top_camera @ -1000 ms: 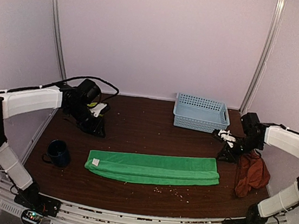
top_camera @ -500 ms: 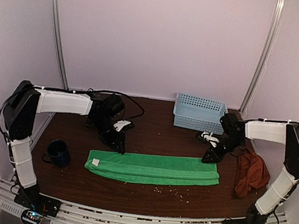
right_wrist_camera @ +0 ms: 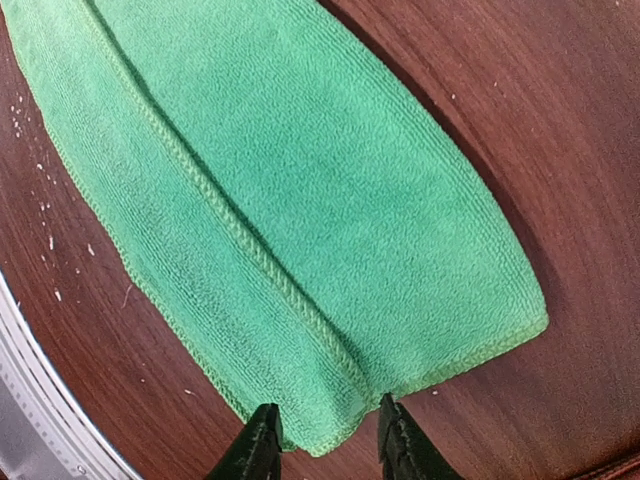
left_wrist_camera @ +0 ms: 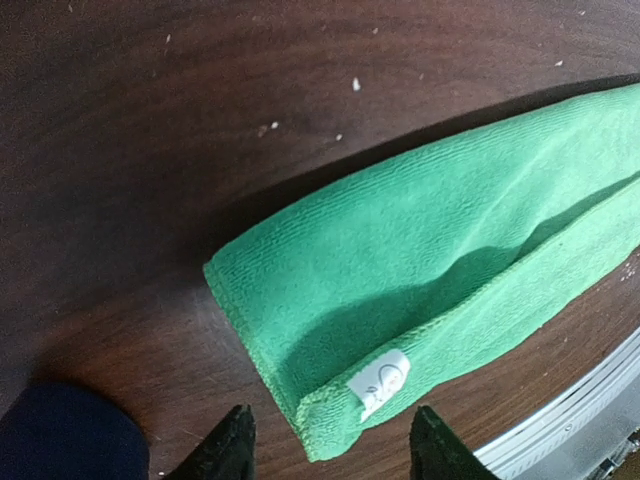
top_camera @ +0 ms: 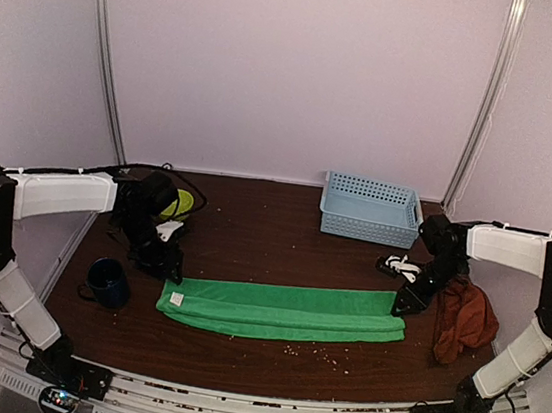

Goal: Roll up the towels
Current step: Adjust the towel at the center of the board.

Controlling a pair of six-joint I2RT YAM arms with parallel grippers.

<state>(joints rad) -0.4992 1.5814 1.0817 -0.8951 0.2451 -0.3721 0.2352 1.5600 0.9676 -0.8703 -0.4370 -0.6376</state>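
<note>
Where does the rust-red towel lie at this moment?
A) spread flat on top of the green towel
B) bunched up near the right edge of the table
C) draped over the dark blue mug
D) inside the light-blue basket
B: the rust-red towel sits crumpled at the right side of the table, apart from the light-blue basket, the green towel and the dark blue mug.

Table [top_camera: 253,229] carries green towel [top_camera: 283,310], rust towel [top_camera: 465,321], basket [top_camera: 369,224], mug [top_camera: 106,281], crumbs [top_camera: 314,350].

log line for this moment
green towel: folded strip, unrolled | left claw: open at left end | right claw: open at right end
</note>
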